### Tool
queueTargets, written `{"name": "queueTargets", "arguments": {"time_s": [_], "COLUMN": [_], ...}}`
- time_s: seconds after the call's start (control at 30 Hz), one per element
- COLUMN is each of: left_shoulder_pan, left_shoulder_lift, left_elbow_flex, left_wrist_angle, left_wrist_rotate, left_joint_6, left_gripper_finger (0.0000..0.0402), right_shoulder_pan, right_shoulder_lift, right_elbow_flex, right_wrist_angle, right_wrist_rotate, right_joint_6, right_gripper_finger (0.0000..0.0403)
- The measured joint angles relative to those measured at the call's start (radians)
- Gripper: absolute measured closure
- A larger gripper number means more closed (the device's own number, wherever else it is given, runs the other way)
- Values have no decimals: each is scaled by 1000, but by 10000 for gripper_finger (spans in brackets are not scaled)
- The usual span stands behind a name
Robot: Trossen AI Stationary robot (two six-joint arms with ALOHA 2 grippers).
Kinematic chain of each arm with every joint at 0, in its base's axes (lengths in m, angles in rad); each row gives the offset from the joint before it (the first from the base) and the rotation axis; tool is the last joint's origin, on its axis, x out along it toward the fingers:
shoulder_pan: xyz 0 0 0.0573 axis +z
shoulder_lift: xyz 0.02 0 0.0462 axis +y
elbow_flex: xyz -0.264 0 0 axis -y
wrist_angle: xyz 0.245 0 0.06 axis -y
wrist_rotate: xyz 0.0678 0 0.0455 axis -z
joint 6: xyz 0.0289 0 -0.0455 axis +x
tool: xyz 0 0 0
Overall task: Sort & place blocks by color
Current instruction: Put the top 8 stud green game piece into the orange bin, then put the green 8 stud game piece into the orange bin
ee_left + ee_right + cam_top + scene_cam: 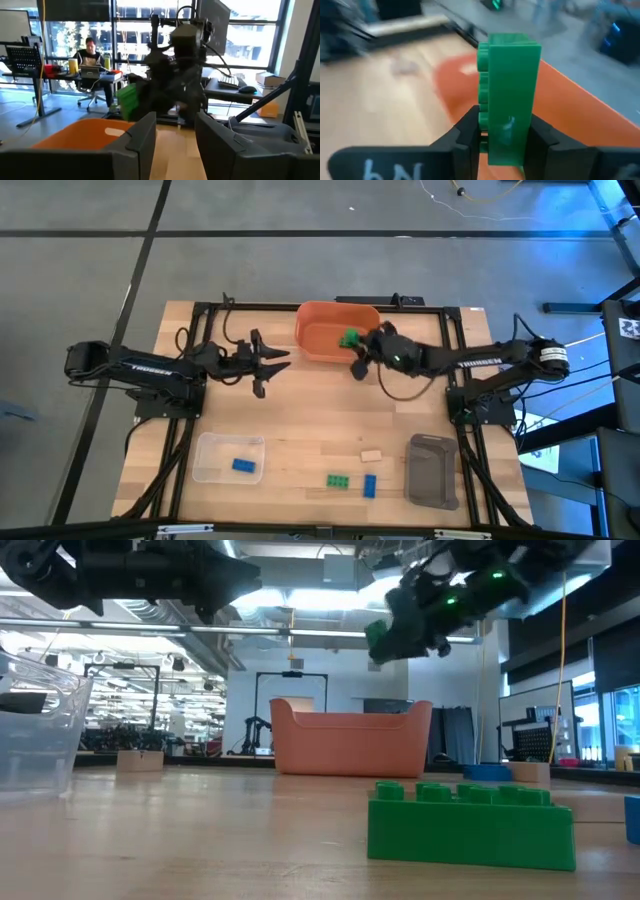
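A: Where is the green block (509,95) held?
B: It is clamped between the right gripper (356,352) fingers, over the orange bin (322,332).

A: And the left gripper (276,363)?
B: It is kept open beside the bin, nothing grasped.

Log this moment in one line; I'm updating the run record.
right gripper: shut on green block, above orange bin | left gripper: open, idle beside bin

High: straight down over table (300,430).
Low: tabletop level, facing bin (350,740).
Left wrist: faces right claw (172,107) across bin.
Right wrist: close behind its claw (502,132), above bin.
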Motion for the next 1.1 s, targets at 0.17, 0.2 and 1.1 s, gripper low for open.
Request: {"name": "queueTargets", "arguments": {"time_s": [0.17,0.2,1.1], "left_shoulder_pan": [0,0,0], "left_shoulder_lift": [0,0,1], "left_elbow_flex": [0,0,0], "left_wrist_angle": [-4,-6,-36], "left_wrist_rotate": [0,0,0], "left_joint_6": [0,0,-2], "left_gripper_finger": [275,275,275], "right_shoulder_pan": [-88,-99,-152], "right_shoulder_lift": [109,129,215], "right_elbow_flex": [147,163,172], "right_wrist_angle": [-284,-301,-298], "right_wrist_rotate": [0,-2,-161], "right_joint_6": [76,88,24], "right_gripper_finger": [310,310,136]}}
